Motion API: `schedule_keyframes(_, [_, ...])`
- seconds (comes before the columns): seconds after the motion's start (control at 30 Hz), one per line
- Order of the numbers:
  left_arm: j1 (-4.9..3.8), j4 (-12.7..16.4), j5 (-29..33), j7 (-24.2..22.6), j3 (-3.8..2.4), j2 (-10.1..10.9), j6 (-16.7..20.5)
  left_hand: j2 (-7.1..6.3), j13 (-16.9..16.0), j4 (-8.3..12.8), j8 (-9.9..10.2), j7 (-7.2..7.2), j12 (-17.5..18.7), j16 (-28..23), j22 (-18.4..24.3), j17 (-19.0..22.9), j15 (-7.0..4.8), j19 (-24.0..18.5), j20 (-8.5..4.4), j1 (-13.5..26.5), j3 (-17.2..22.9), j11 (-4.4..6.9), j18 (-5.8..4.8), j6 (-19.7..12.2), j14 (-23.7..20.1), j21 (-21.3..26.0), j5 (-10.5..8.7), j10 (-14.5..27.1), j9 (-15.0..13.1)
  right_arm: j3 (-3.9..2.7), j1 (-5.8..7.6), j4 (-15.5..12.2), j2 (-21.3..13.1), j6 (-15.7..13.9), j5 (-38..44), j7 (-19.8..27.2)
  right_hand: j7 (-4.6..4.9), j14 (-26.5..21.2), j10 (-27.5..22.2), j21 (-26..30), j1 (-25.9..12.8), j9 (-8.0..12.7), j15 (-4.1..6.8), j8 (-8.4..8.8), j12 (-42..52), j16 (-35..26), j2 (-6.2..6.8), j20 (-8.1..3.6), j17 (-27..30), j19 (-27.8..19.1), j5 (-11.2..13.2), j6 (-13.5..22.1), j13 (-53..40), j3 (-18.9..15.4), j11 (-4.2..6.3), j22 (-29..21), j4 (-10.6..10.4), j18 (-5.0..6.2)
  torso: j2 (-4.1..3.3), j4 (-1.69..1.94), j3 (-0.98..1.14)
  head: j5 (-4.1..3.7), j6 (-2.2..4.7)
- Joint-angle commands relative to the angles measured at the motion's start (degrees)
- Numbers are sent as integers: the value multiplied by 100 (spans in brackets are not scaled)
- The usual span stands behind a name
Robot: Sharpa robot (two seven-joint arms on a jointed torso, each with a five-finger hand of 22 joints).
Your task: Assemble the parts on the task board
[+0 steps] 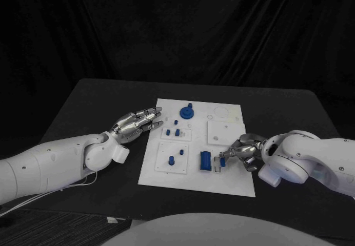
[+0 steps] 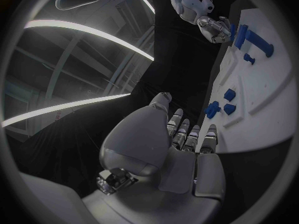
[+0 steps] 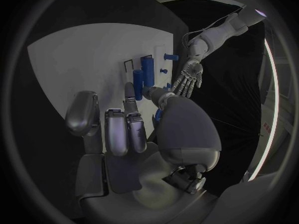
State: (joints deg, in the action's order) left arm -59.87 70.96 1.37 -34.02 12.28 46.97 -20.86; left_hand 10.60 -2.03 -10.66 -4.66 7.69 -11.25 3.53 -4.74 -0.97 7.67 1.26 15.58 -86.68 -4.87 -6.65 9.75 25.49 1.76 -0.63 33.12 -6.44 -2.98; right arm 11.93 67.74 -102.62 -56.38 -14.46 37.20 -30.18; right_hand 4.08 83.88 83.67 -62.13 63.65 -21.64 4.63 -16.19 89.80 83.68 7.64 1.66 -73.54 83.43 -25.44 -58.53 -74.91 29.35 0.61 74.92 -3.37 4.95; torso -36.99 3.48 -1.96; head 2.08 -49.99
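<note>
Board (image 1: 222,182) mid-frame in head view; blue block (image 1: 204,160) upright-long at lower centre, just left of right hand (image 1: 242,152), pinching small blue peg (image 1: 222,162). Left hand (image 1: 137,123) spread, farther. Right wrist view: peg (image 3: 158,115) by fingertips.

The left hand (image 1: 137,123) hovers flat, fingers spread, fingertips at the task board's (image 1: 196,180) edge. The right hand (image 1: 242,150) pinches a small blue part (image 1: 222,161), a blue block (image 1: 205,161) just beyond its fingertips.

Small blue part (image 1: 222,161) at right hand's (image 1: 242,151) fingertips, largely hidden; grasp unclear.
</note>
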Motion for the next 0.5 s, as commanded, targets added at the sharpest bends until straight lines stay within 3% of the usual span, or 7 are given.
schedule_keyframes(0.03, [8, 16, 29, -56, -6, -5, -77, 2, -9, 25, -31, 26, -20, 17, 3, -3, 11, 13, -22, -15, 13, -32, 69, 16, 16, -27, 35, -10, -4, 0, -36, 14, 22, -154, -194, -206, -5, 325, 633, 37, -66, -15, -14, -28, 20, -37, 2, 5, 12, -33, 46, 37, -1509, 663, -5, 732, 712, 63, 1, -3, 0, 2, -1])
schedule_keyframes(0.5, [9, 14, 29, -58, -6, -10, -102, 4, -10, 34, -33, 26, -21, 17, 0, -3, 12, 15, -21, -18, 21, -33, 69, 19, 16, -28, 40, -12, -5, 1, -105, 34, 93, -18, -5, -266, -3, 313, 633, 115, -168, -60, -17, -67, 20, -64, -32, 7, 77, -46, 238, 147, -1509, 541, -7, 709, 696, 73, -2, -6, 1, 11, -1])
